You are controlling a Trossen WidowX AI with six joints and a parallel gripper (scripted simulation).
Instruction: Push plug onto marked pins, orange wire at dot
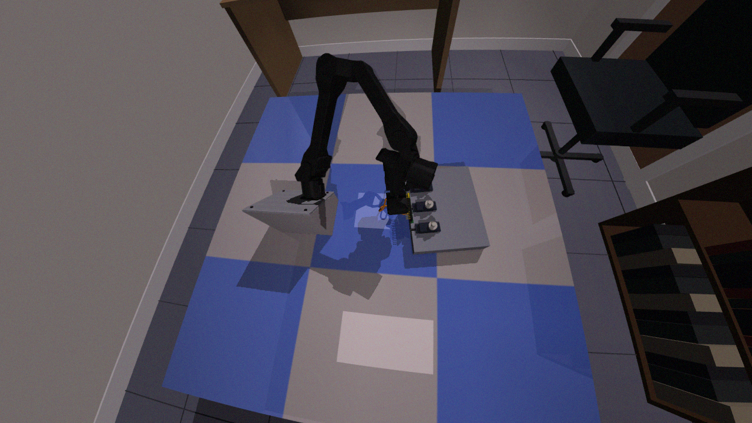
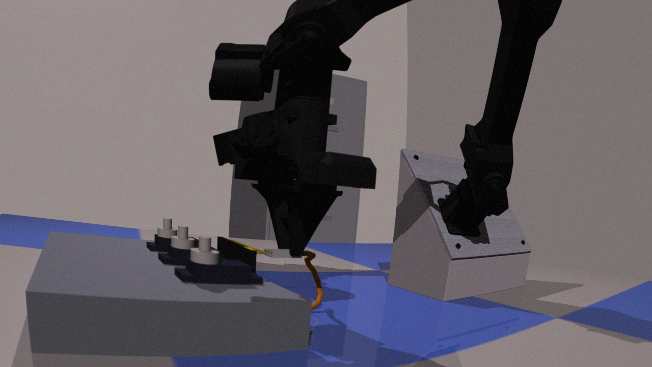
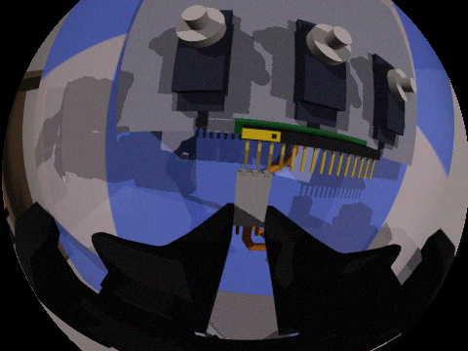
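My gripper is shut on the pale flat plug. In the wrist view the plug points its holed end at the pin row, with its front edge right by the tips of the three pins under the yellow band. The band's dark dot is at its right end. The plug looks slightly left of those pins; whether it touches them I cannot tell. The orange-brown lead leaves the plug's rear and hangs down. Wire order at the holes is unclear.
The grey holder carries several dark servos with white hubs, close behind the pins. The arm's base stands on a sloped box. A pale rectangle lies on the checkered table.
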